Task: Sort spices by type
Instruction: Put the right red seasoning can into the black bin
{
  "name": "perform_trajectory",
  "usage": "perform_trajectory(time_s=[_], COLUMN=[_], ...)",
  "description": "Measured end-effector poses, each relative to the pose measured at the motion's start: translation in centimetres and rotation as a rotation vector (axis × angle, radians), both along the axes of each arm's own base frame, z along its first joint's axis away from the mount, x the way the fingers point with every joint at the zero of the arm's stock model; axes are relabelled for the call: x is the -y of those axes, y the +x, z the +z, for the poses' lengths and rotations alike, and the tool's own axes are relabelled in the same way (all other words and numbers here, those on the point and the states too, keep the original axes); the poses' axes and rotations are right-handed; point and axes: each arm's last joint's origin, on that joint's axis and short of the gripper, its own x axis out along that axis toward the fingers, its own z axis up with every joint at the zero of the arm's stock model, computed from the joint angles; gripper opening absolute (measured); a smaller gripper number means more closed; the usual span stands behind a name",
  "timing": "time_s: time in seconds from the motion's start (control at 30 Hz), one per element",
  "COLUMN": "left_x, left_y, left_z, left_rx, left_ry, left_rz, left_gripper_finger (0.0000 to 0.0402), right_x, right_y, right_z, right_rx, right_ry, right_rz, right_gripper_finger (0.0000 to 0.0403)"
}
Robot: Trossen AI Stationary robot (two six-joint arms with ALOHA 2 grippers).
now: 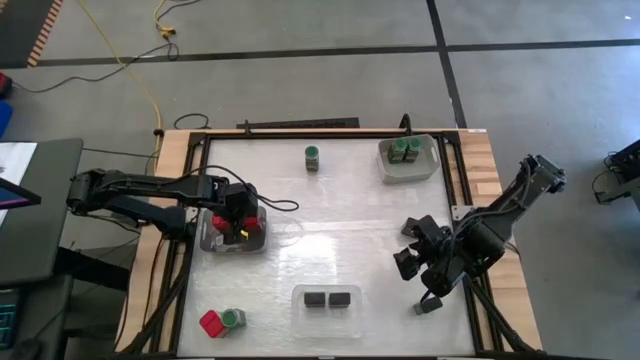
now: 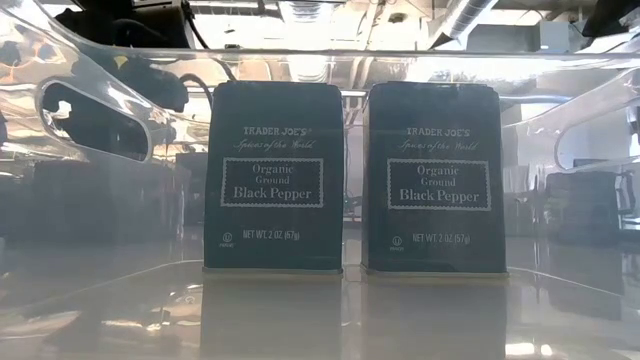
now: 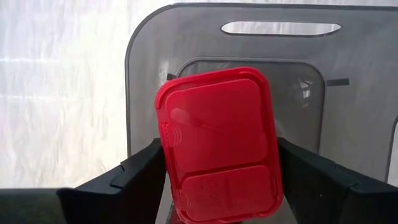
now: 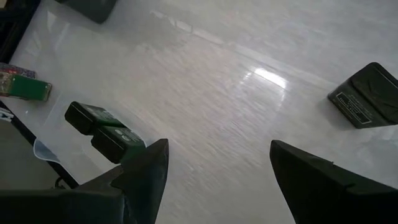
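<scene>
Spices, high view: left gripper [image 1: 238,222] over grey tray [image 1: 262,240]; right gripper [image 1: 425,262] released, waiting. Low view: two black pepper boxes [image 2: 273,177] in clear tray [image 2: 90,110]. Left wrist view: red container [image 3: 219,143] clenched; lower squarely before releasing.

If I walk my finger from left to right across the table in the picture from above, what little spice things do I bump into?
Loose red block → green-lidded jar beside it → red blocks in the left tray → lone jar and left black box → right black box → two jars in the far tray.
</scene>
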Motion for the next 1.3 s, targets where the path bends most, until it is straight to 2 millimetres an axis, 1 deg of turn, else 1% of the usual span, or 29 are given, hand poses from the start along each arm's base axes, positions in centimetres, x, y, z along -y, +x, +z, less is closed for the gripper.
perform_trajectory(time_s=[0.3,0.47,0.67,0.8,1.07,1.2,1.3], left_x=[0.0,0.0,-0.1,0.0,0.1,0.8,1.8], left_y=[0.0,0.0,0.5,0.3,-1.3,-2.3,-3.0], left_z=[0.0,0.1,1.9,3.0,4.7,5.8,6.4], left_rx=[0.001,0.001,0.06,0.074,0.034,0.097,0.14], left_ry=[0.001,-0.001,0.005,0.007,-0.017,-0.036,-0.102], left_rz=[0.004,0.014,0.021,0.021,0.077,0.074,0.037], left_gripper_finger=[0.0311,0.0314,0.0312,0.0312,0.0312,0.0312,0.0312], right_x=[0.0,0.0,0.0,0.0,0.0,0.0,0.0], right_y=[0.0,0.0,0.0,0.0,0.0,0.0,0.0], right_z=[0.0,0.0,0.0,0.0,0.0,0.0,0.0], right_rx=[0.005,0.005,0.005,0.005,0.005,0.004,0.003], right_ry=[0.004,0.004,0.004,0.004,0.003,0.001,-0.001], right_rz=[0.0,0.0,0.0,0.0,0.001,0.004,0.007], right_gripper_finger=[0.0304,0.0304,0.0304,0.0304,0.0304,0.0304,0.0304])
